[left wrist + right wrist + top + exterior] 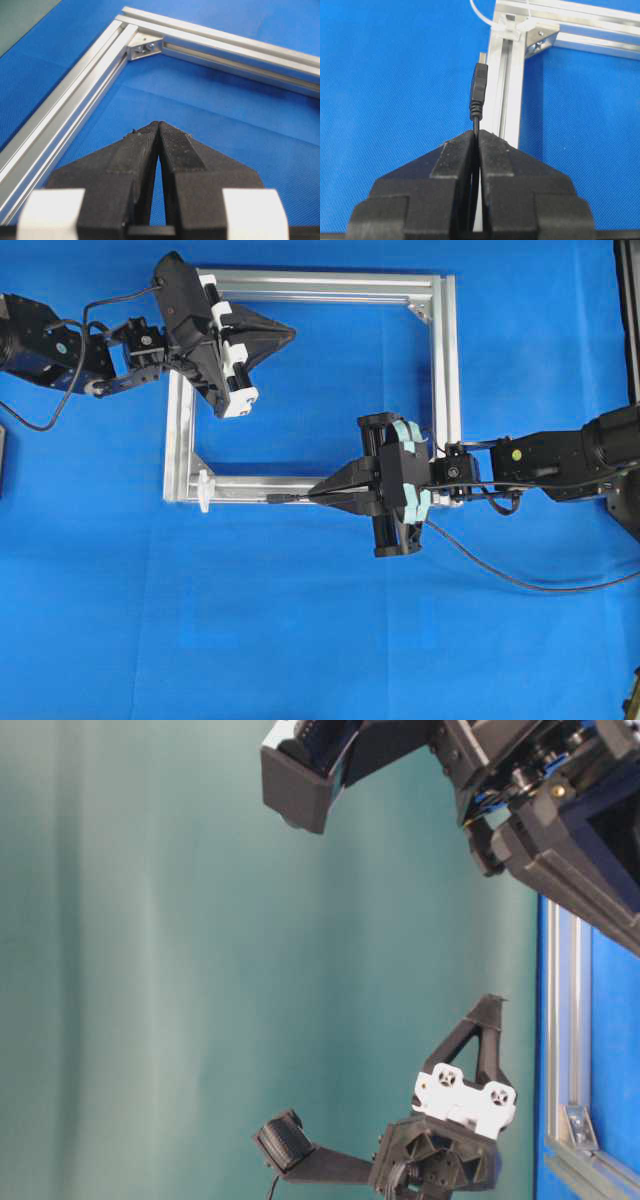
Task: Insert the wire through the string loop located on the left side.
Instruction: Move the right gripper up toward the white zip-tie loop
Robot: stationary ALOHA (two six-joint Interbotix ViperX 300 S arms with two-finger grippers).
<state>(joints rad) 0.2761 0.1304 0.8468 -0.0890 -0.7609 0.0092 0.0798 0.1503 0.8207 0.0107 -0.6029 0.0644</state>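
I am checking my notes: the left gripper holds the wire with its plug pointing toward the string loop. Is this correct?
Not quite: the right gripper, jaws closed, holds the wire, as the right wrist view shows. Its plug does point toward the string loop.

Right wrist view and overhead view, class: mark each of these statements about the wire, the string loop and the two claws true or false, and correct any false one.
1. The right claw is shut on the wire. True.
2. The wire's plug has already passed through the string loop. False: the plug tip stops short of it.
3. The left claw holds the wire. False: it is shut on nothing, above the blue table.
4. The string loop sits at a corner of the aluminium frame. True.
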